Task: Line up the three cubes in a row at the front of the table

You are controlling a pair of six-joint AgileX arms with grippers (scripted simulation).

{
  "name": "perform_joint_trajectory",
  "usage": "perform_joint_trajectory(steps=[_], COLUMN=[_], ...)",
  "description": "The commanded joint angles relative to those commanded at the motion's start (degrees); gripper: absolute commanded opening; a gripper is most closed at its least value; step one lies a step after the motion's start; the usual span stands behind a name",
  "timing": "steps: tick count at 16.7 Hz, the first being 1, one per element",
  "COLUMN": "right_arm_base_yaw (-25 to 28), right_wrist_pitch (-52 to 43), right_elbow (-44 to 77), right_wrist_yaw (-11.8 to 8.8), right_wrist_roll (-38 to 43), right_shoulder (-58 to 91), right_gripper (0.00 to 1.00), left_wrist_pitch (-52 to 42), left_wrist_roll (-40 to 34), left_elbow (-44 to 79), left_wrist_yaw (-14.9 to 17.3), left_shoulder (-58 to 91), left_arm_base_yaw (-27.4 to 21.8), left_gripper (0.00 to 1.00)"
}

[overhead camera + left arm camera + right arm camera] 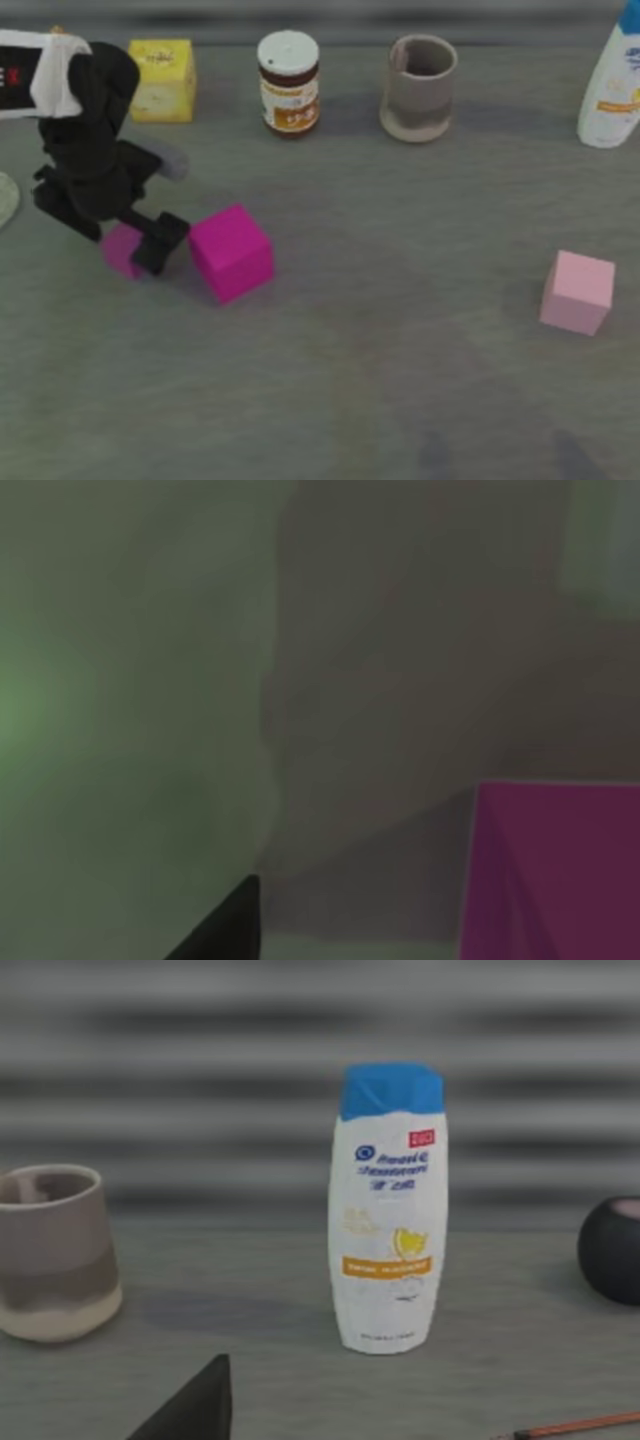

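My left gripper (138, 252) is low over the small purple cube (118, 250) at the table's left. One black finger (158, 243) stands between that cube and the larger magenta cube (232, 252) just to its right. The arm covers much of the small cube. In the left wrist view a dark magenta cube face (555, 870) stands clear of the one visible fingertip (228, 932), so the gripper looks open. The pale pink cube (578, 292) lies alone at the right. My right arm is outside the top view; its wrist view shows one fingertip (195, 1405) with nothing held.
Along the back stand a yellow box (162, 80), a jar (289, 83), a mug (418, 88) and a shampoo bottle (612, 90). A pale round edge (5, 200) shows at the far left. A dark round object (612, 1250) and a pencil (580, 1425) lie near the bottle.
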Motion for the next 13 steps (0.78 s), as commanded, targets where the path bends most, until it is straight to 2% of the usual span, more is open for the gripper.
perform_joint_trajectory(steps=[7,13], right_arm_base_yaw=[0.00,0.00], right_wrist_pitch=[0.00,0.00], right_elbow=[0.00,0.00], right_wrist_yaw=[0.00,0.00], right_wrist_roll=[0.00,0.00], right_shoulder=[0.00,0.00], right_gripper=[1.00,1.00], left_wrist_pitch=[0.00,0.00], left_wrist_roll=[0.00,0.00], left_elbow=[0.00,0.00], left_wrist_yaw=[0.00,0.00], left_shoulder=[0.00,0.00], left_arm_base_yaw=[0.00,0.00], left_gripper=[0.02,0.00])
